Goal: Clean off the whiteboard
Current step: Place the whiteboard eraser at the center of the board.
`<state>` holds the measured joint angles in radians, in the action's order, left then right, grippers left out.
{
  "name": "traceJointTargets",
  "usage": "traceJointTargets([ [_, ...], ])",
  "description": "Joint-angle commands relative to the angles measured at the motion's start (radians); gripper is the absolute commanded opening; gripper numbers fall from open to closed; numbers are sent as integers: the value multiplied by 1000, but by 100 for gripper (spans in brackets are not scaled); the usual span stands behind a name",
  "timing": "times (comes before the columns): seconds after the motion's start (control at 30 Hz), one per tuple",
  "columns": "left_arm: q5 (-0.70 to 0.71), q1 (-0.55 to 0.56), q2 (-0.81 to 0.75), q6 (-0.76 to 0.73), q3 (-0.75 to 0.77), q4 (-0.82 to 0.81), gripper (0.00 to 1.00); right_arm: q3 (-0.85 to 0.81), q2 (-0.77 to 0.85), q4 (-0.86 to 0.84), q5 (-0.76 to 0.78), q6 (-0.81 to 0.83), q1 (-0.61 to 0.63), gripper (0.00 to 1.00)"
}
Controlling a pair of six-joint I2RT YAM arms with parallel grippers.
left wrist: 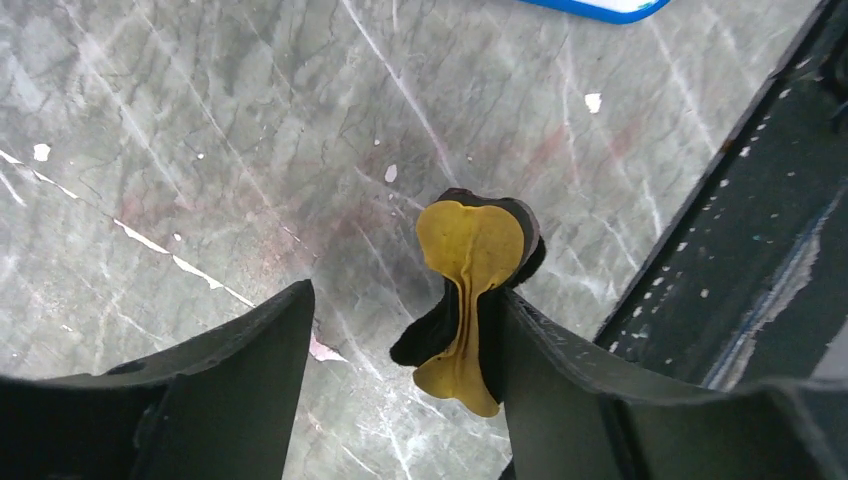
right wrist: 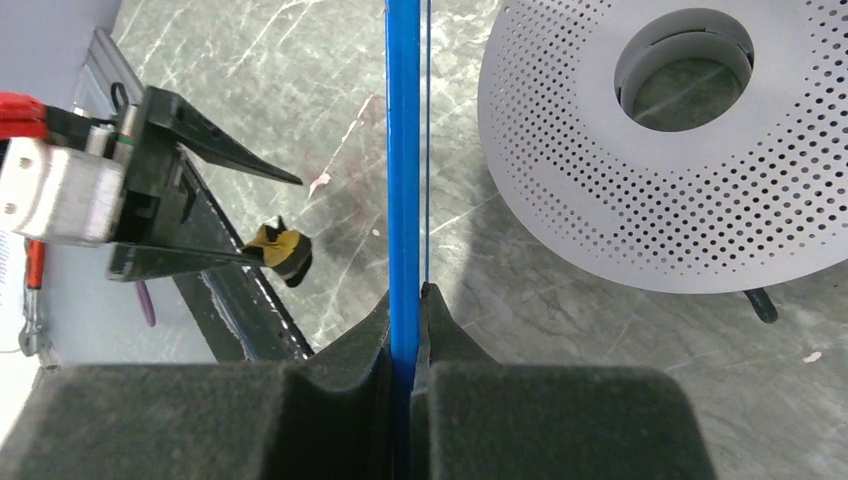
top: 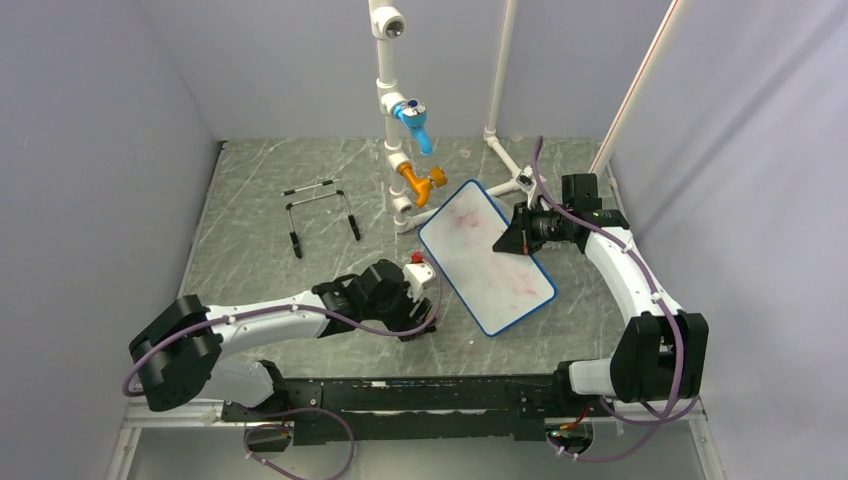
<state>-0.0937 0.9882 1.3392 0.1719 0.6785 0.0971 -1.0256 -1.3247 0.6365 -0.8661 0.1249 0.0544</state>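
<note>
The whiteboard (top: 487, 258), white with a thin blue frame and faint pink smears, is held tilted over the middle of the table. My right gripper (top: 512, 240) is shut on its right edge; in the right wrist view the blue frame (right wrist: 404, 150) runs straight up from between the closed jaws (right wrist: 408, 295). My left gripper (top: 420, 318) hangs open near the board's near-left corner. A folded yellow and black eraser pad (left wrist: 470, 285) rests against its right finger (left wrist: 560, 390), apart from the left finger (left wrist: 250, 370). The pad (right wrist: 280, 250) also shows in the right wrist view.
A white pipe frame with a blue valve (top: 412, 125) and an orange valve (top: 420, 182) stands behind the board. A small black wire stand (top: 320, 212) sits at the back left. A grey perforated disc (right wrist: 640, 150) shows in the right wrist view. A black rail (top: 400, 395) lines the near edge.
</note>
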Motion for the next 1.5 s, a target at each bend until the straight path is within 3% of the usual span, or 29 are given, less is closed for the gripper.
traceJointTargets([
  [0.0, -61, -31, -75, 24, -30, -70, 73, -32, 44, -12, -14, 45, 5, 0],
  [0.23, -48, -56, -36, 9, -13, -28, 74, -28, 47, 6, -11, 79, 8, 0],
  [0.63, 268, -57, 101, 3, 85, 53, 75, -28, 65, 99, -69, 193, 96, 0],
  [0.77, 319, -58, 104, 19, 99, 39, 86, 6, 103, 105, -78, 213, 111, 0],
  [1.07, 283, -96, 87, 32, 90, -6, 90, 15, 142, 144, -120, 251, 123, 0],
  [1.47, 245, -106, 43, 38, 84, -54, 92, 24, 87, 136, -16, 238, 205, 0],
])
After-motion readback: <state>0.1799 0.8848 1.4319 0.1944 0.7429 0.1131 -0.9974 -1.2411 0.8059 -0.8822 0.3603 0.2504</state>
